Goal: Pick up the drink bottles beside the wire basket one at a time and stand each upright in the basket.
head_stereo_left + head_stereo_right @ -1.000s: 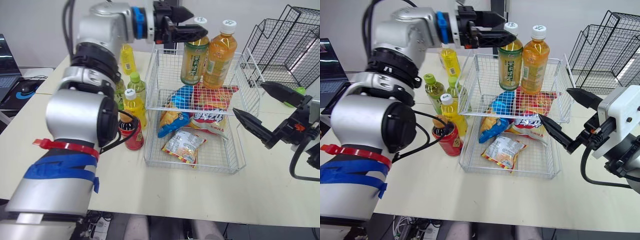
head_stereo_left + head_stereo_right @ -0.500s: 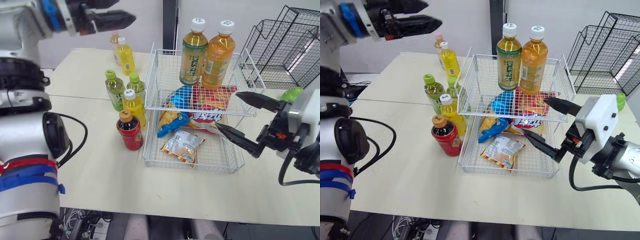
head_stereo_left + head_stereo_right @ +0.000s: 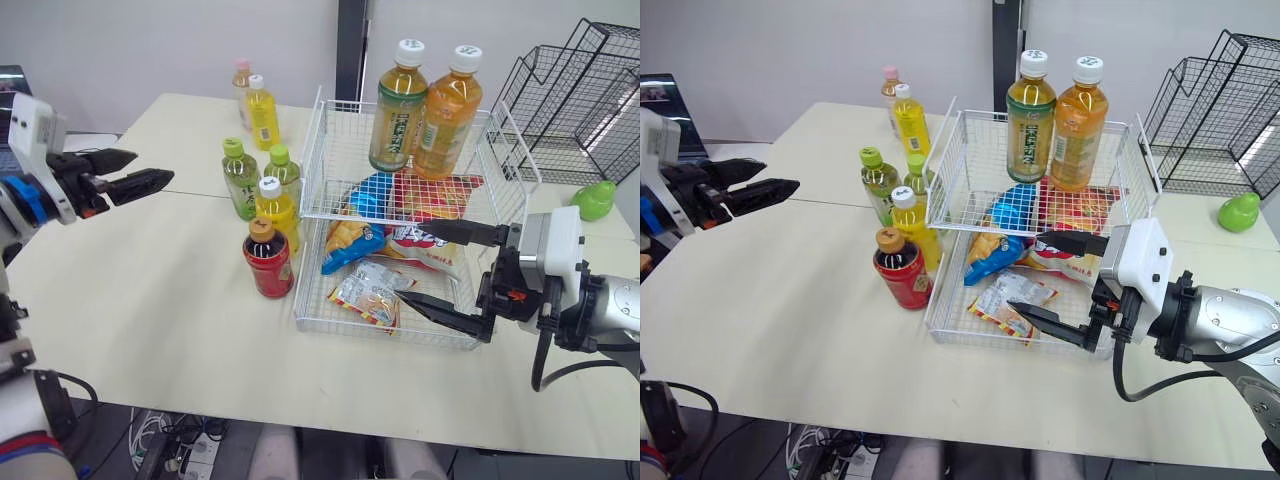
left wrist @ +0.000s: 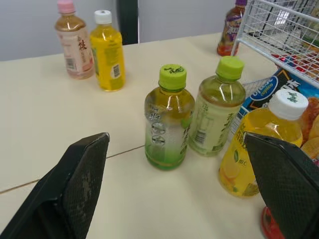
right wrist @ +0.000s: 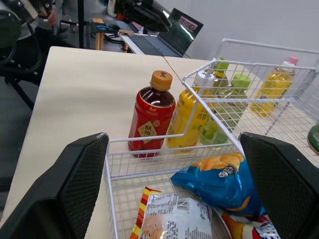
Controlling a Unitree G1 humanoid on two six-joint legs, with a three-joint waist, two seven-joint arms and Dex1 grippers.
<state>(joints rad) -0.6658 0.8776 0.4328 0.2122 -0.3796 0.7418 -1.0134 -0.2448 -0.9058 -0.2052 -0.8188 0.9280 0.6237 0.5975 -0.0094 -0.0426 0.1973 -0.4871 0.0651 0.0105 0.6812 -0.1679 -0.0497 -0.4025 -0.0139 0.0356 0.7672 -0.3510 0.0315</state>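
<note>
The white wire basket [image 3: 316, 150] stands mid-table with a green-label tea bottle [image 3: 398, 105] and an orange drink bottle [image 3: 448, 112] upright at its back. Beside its left wall stand a red-labelled dark bottle [image 3: 269, 260], a yellow bottle [image 3: 273, 212] and two green-capped bottles [image 3: 240, 178] [image 3: 283, 172]. Farther back are another yellow bottle [image 3: 263, 112] and a pink-capped one [image 3: 241, 85]. My left gripper [image 3: 152, 168] hangs open and empty, well left of the bottles. My right gripper [image 3: 412, 262] is open and empty at the basket's front right, fingers reaching over it.
Snack bags lie in the basket: a blue one [image 3: 360, 225], a red one [image 3: 428, 228] and a pale one [image 3: 372, 292]. Black wire racks [image 3: 580, 90] and a green pear-shaped thing [image 3: 595, 200] sit at the back right. Bare tabletop [image 3: 160, 300] spreads front left.
My left arm has drawn back from above the basket's bottles to low at the far left. My right gripper has moved left, its fingers now over the basket's front.
</note>
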